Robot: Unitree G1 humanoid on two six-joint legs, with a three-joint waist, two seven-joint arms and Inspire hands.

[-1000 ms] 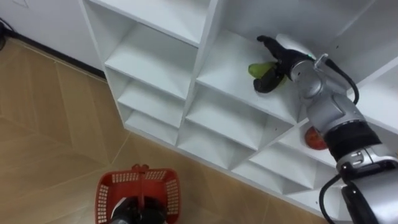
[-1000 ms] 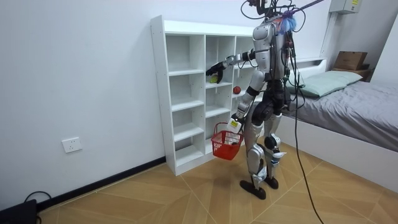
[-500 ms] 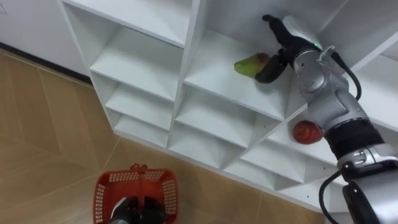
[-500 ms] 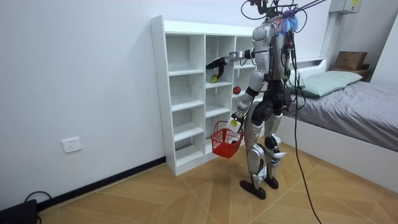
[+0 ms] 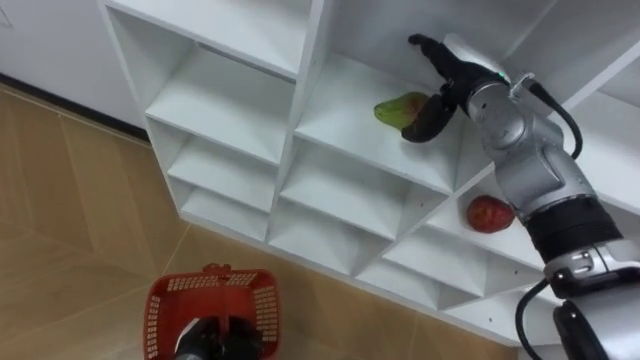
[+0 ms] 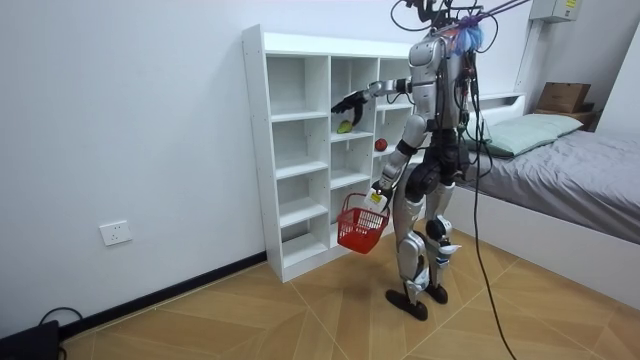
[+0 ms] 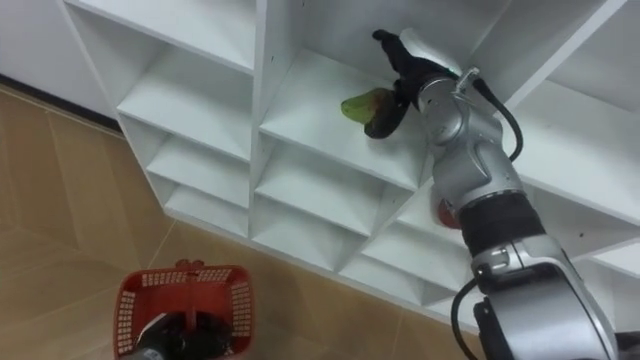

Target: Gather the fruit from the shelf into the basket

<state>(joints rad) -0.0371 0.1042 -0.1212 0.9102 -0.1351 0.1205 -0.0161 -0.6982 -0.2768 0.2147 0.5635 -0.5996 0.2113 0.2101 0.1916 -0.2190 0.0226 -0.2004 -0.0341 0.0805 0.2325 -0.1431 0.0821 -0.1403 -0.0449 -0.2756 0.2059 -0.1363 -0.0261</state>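
A green fruit (image 5: pixel 395 107) lies on a middle shelf of the white closet (image 5: pixel 262 150). My right hand (image 5: pixel 447 84) is inside that compartment, open. One finger points up over the fruit and the thumb rests against its right side. A red fruit (image 5: pixel 488 213) sits one shelf lower, in the column to the right, partly behind my forearm. My left hand (image 5: pixel 215 340) hangs low, shut on the handle of a red mesh basket (image 5: pixel 165 300). In the room view I stand facing the closet (image 6: pixel 290 150) with the basket (image 6: pixel 360 228) at knee height.
The other closet compartments in view hold nothing. Wooden floor (image 5: pixel 60 200) lies to the left below the closet. In the room view a bed (image 6: pixel 560 170) stands behind me at the room view's right, and a bare white wall runs along the left.
My right hand has risen a little, still open, with more of the green fruit showing. The view has shifted slightly, and the basket has swung a little.
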